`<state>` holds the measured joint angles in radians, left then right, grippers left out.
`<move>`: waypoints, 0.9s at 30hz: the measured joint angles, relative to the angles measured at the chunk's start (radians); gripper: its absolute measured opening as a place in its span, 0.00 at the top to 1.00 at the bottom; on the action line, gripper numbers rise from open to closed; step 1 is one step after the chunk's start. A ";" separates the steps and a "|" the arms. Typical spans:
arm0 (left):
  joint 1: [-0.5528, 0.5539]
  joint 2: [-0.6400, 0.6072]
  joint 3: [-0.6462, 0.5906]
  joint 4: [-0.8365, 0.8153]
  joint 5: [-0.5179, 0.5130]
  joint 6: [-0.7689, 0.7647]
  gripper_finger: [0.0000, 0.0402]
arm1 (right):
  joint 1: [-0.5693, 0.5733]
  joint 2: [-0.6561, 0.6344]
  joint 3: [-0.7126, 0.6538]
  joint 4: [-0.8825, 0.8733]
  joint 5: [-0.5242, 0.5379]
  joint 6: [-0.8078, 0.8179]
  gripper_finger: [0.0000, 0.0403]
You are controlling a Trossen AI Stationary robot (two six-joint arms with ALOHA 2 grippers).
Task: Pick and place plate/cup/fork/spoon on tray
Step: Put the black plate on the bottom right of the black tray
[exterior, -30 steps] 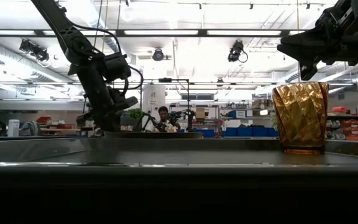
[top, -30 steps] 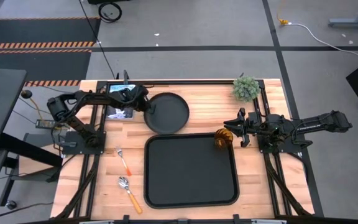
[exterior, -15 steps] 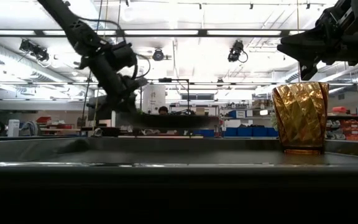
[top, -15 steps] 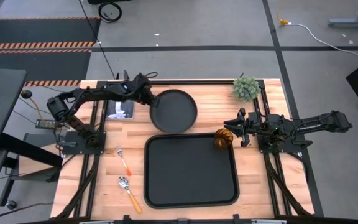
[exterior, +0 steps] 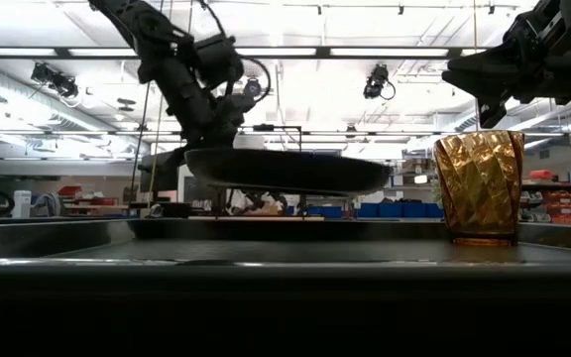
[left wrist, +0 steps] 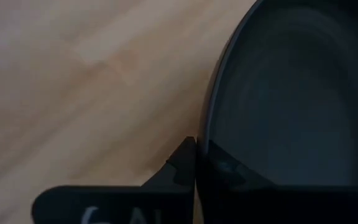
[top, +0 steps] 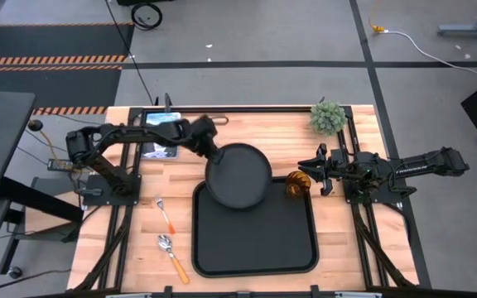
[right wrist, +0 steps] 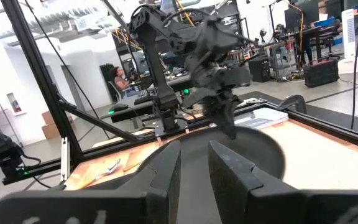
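Observation:
My left gripper is shut on the round black plate, which hangs in the air over the far edge of the black tray. The low view shows the plate lifted clear. The amber cup stands upright on its base at the tray's far right corner. My right gripper is open and empty just right of the cup and above it. The fork and the spoon lie flat on the table left of the tray. My left gripper pinches the plate's raised rim on its far left side. One finger is inside the rim and one finger is outside it. The fingers come slanting down from the table's far left. The plate hangs nearly level, clear of table and tray.
A small green plant stands at the far right of the table. A book with a picture cover lies at the far left under my left arm. Bare wood lies between the tray and the table's left edge, around the fork and spoon.
My left gripper has lifted the plate off the table and carried it toward the table's right and near edges. The plate has gone from the wood behind the tray to above the tray's far edge, staying nearly level. My right arm and the cup have kept still.

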<state>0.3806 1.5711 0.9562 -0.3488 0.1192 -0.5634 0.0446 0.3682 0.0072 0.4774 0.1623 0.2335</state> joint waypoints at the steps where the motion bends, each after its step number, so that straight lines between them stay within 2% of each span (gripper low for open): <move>1: -0.025 0.000 0.000 0.002 -0.013 -0.011 0.96 | 0.000 0.000 0.000 0.000 0.000 0.000 0.78; 13: -0.308 0.000 0.000 0.063 -0.183 -0.205 0.96 | 0.000 0.000 0.000 0.000 0.000 0.000 0.78; 22: -0.425 0.029 0.002 0.106 -0.256 -0.322 0.96 | 0.000 0.000 0.000 0.000 0.000 0.000 0.78; 27: -0.462 0.128 0.055 0.123 -0.256 -0.342 0.96 | 0.000 0.000 0.000 0.006 0.000 0.000 0.78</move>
<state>-0.0813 1.6988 1.0114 -0.2256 -0.1365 -0.9059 0.0444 0.3679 0.0074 0.4839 0.1623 0.2336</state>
